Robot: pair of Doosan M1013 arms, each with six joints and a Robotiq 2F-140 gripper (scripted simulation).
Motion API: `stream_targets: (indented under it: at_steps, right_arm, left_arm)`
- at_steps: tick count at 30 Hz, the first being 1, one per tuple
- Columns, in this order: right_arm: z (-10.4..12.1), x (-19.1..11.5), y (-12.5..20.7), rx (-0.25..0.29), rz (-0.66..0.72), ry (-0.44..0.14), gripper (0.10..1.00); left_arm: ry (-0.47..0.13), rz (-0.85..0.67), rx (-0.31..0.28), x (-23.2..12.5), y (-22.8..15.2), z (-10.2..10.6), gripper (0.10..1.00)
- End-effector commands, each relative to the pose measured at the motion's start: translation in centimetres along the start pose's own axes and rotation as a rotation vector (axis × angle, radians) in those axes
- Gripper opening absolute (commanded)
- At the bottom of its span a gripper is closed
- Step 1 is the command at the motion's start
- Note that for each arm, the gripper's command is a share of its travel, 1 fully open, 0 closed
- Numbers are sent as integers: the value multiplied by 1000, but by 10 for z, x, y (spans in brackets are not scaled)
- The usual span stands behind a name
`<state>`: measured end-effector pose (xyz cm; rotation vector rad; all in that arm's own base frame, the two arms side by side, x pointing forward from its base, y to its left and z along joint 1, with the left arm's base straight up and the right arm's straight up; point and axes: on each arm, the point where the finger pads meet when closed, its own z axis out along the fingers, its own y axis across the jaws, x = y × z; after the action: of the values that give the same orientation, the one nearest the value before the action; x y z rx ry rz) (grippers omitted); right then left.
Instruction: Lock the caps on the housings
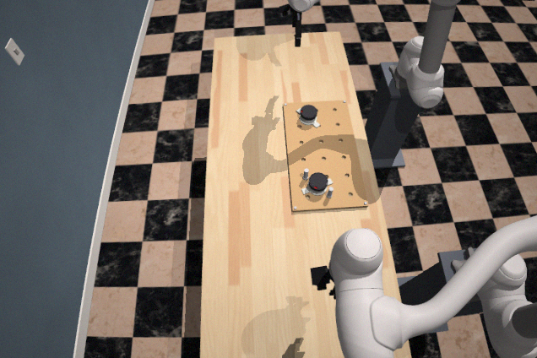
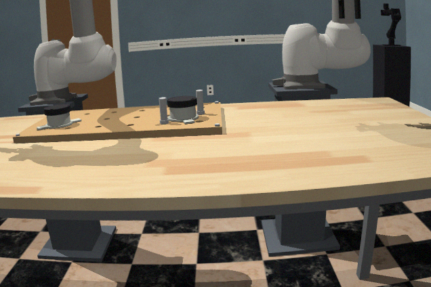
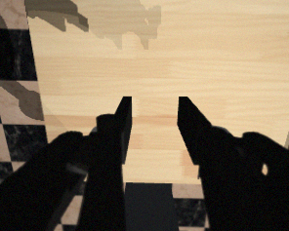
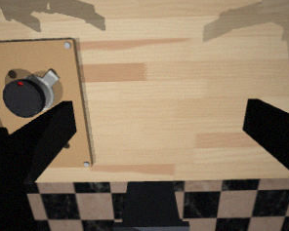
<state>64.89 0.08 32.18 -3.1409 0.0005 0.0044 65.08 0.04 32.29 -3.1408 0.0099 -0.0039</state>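
Note:
Two pale housings stand upright on the board, each with a black cap on top. The far housing has its cap with a red dot near the rim. The other housing stands between two grey pins; its cap also shows a red dot. My left gripper is partly open and empty, above the table beyond the pinned housing. My right gripper is wide open and empty, beyond the board's far end.
One grey pin and another grey pin rise close beside the pinned housing. Rows of holes mark the board. It lies near the arms' side of the wooden table. Arm shadows cross both.

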Motion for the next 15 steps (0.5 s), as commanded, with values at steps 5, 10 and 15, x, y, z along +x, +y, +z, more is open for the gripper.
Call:
stream_targets:
  at_steps: [5,10,15]
  right_arm:
    - [-1,0,0,0,0,1,1000]
    - [-1,0,0,0,0,1,1000]
    - [-1,0,0,0,0,1,1000]
  left_arm:
    - [2,-2,1,0,0,-1,695]
    - [2,-2,1,0,0,-1,695]
    - [2,-18,1,0,3,0,695]
